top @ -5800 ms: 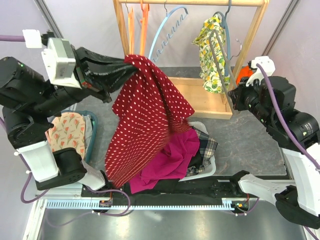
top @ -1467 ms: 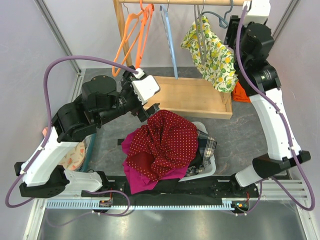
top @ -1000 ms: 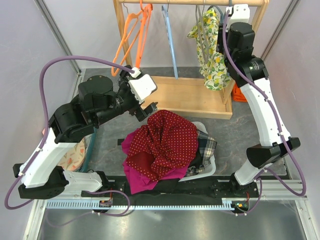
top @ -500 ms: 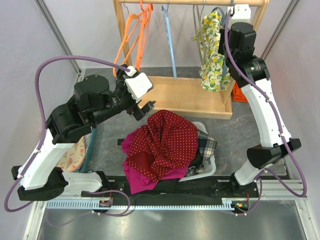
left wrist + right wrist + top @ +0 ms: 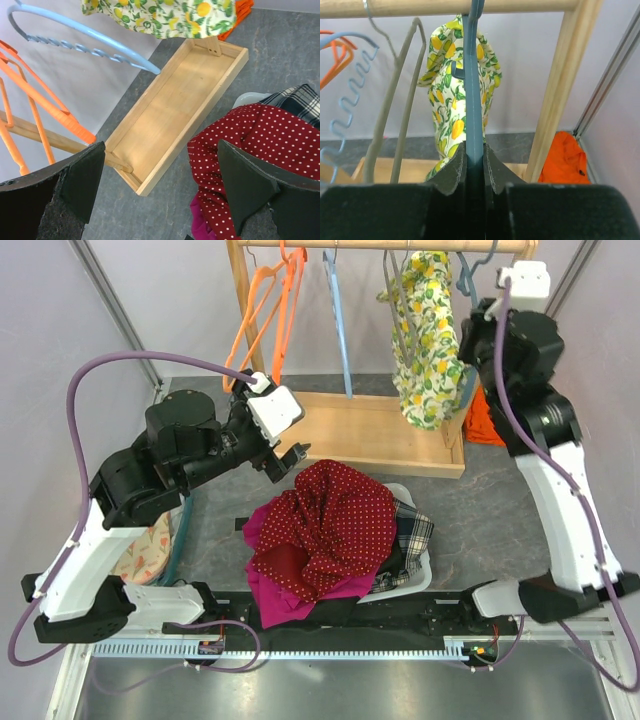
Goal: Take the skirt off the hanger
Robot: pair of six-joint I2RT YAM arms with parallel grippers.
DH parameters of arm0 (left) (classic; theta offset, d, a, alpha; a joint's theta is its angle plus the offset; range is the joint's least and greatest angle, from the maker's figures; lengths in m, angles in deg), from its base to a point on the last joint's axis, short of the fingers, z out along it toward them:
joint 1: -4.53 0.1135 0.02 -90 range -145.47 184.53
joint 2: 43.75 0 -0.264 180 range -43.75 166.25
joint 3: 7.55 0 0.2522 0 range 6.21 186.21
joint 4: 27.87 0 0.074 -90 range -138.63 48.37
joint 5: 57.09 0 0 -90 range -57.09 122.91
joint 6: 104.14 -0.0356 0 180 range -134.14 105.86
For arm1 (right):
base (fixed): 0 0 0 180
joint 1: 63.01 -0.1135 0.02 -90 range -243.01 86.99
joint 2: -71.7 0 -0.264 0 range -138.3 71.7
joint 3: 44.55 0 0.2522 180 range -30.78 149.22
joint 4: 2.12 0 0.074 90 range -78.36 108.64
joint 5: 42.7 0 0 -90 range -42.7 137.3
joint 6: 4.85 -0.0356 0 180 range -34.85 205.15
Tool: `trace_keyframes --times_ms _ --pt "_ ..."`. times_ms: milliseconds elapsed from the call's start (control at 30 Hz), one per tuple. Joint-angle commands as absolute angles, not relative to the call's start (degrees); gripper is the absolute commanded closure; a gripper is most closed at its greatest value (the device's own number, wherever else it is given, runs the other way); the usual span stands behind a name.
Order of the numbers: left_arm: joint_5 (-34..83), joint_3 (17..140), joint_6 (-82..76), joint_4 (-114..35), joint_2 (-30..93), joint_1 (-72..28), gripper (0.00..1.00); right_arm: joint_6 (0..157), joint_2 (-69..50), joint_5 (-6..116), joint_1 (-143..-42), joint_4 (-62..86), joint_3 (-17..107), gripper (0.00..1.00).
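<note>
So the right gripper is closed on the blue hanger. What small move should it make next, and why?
Probably lift the hanger a little, straight up, so that its hook clears the wooden rail. The right gripper is clamped on the hanger, the lemon-print skirt hangs on it, and the hanger's top is up at the rail.

Top view overhead, wide; wrist views close; rack (image 5: 385, 435) shared.

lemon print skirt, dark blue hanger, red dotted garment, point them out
lemon print skirt (image 5: 428, 340), top external view, middle of fabric
dark blue hanger (image 5: 473, 100), right wrist view, its upright bar
red dotted garment (image 5: 335, 515), top external view, middle of heap
</note>
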State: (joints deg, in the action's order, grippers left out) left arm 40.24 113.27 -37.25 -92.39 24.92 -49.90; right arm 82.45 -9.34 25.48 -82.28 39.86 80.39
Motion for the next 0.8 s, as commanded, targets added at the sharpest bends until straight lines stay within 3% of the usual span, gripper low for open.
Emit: trace_keyframes --times_ms 0,200,433,600,767 --pt "34.3 115.6 -34.3 -92.6 25.2 -49.7 0.00 76.1 4.7 32.9 -82.2 39.7 73.6 1.00" --pt "20.4 122.2 -32.2 -96.5 29.8 -51.3 0.01 74.4 15.9 52.4 -82.2 54.7 69.0 1.00" --pt "18.1 126.4 -30.7 -96.4 32.7 -51.2 0.00 72.8 26.5 75.0 -82.1 59.9 65.8 1.00" --pt "27.3 122.9 -31.7 -94.7 32.2 -51.1 0.01 71.8 28.8 79.6 -82.3 58.2 65.7 1.00" --pt "27.7 118.9 -32.5 -94.9 31.1 -51.0 0.00 71.3 26.9 80.6 -82.3 57.2 66.9 1.00"
